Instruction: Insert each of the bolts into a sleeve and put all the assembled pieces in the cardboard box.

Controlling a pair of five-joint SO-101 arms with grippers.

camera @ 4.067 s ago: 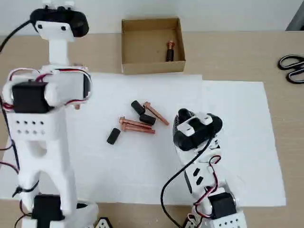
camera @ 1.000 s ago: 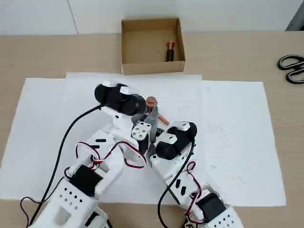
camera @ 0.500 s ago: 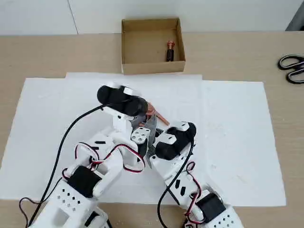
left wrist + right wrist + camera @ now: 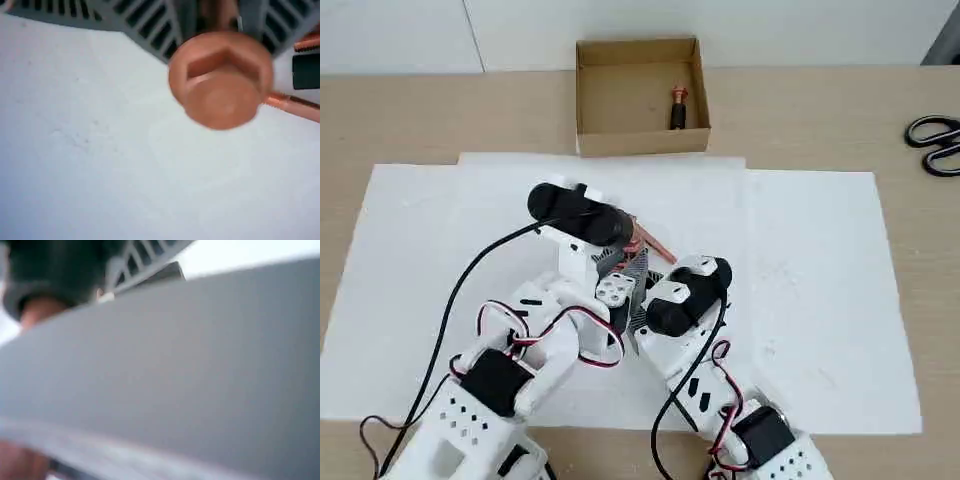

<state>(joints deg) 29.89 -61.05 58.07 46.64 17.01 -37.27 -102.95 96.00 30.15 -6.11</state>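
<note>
In the middle of the white paper (image 4: 820, 300), my left gripper (image 4: 630, 252) is shut on a copper bolt (image 4: 222, 82). The bolt's hex-socket head faces the wrist camera between ribbed grey fingers (image 4: 140, 20). My right gripper (image 4: 638, 292) stands right against it from the near side, shut on a black sleeve (image 4: 50, 275) with copper (image 4: 37, 312) at the sleeve's end. Beside the grippers lie a loose bolt (image 4: 663, 252) and another black sleeve (image 4: 306, 70). The cardboard box (image 4: 595, 95) at the back holds one assembled piece (image 4: 678, 107).
Scissors (image 4: 932, 140) lie on the bare table at the far right. Both arms cross the near half of the paper and hide the parts under them. The paper's right and left sides are open room.
Four seconds ago my left arm was stretched out over the paper's left side, my right gripper was just right of the parts, and the parts lay loose. Over the last second my left gripper has lowered the bolt toward the right gripper, which kept still.
</note>
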